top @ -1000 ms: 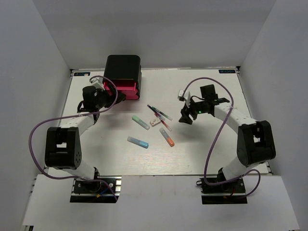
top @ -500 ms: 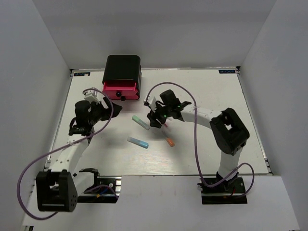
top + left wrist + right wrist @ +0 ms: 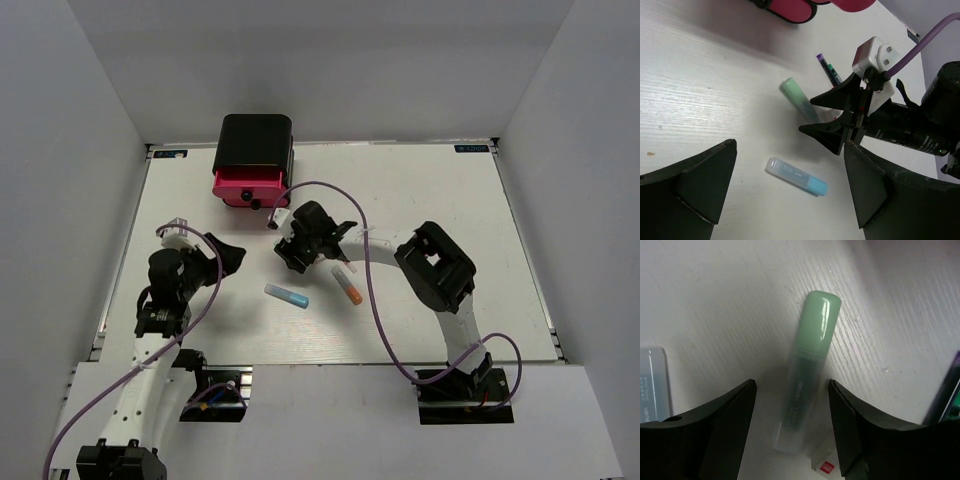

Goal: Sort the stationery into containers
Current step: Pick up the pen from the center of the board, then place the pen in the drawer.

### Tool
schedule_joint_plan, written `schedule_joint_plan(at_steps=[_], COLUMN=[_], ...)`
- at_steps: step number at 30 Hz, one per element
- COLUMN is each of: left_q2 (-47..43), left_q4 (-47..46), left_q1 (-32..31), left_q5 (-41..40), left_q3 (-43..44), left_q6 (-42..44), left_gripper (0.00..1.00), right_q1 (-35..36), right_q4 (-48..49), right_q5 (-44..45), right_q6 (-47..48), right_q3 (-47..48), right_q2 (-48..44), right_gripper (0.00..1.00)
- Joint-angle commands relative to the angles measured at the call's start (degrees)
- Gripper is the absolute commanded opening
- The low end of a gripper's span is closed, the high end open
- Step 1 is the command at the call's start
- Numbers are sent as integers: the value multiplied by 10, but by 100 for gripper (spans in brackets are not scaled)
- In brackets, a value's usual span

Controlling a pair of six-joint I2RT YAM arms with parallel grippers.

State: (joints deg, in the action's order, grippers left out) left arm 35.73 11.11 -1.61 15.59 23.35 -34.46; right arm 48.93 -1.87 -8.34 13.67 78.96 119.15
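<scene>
My right gripper (image 3: 792,385) is open and low over the table, its jaws on either side of a pale green tube (image 3: 807,365), not closed on it. In the top view it (image 3: 288,258) hides that tube. A small white block with a red mark (image 3: 826,465) lies at the tube's clear end. A light-blue tube (image 3: 287,295) lies free, also in the left wrist view (image 3: 796,176). The orange-ended marker (image 3: 348,285) lies to its right. My left gripper (image 3: 228,258) is open and empty, hovering left of the items. The black cabinet (image 3: 255,140) has a pink drawer (image 3: 248,188) pulled out.
A thin dark pen (image 3: 829,70) lies beyond the green tube (image 3: 799,98), partly under my right arm (image 3: 900,125). The purple cable (image 3: 330,190) loops over the table's middle. White walls close the table on three sides.
My right arm swung left from the right side to over the green tube. My left gripper drew back from the cabinet toward the near left, leaving the pink drawer pulled out.
</scene>
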Motion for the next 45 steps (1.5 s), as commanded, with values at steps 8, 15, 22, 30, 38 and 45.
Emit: schedule_joint_plan(at_steps=[8, 15, 22, 30, 38, 45], left_q2=[-16, -48, -48, -48, -43, -37], left_q4=[66, 61, 43, 37, 37, 37], left_q1=[3, 3, 3, 3, 3, 3], left_q5=[-18, -2, 23, 23, 29, 29], left_q3=[-8, -30, -55, -60, -60, -60], left_q6=[-21, -62, -109, -109, -109, -109], left_gripper=[98, 98, 98, 98, 98, 98], right_q1=[13, 6, -9, -23, -32, -41], right_q4=[26, -9, -14, 69, 202, 234], right_q5=[13, -109, -143, -130, -118, -121], right_q6=[7, 116, 178, 193, 179, 160], right_q3=[-16, -44, 69, 196, 296, 346], right_q2=[-5, -128, -175, -102, 6, 77], right_gripper=[33, 0, 0, 0, 0, 0])
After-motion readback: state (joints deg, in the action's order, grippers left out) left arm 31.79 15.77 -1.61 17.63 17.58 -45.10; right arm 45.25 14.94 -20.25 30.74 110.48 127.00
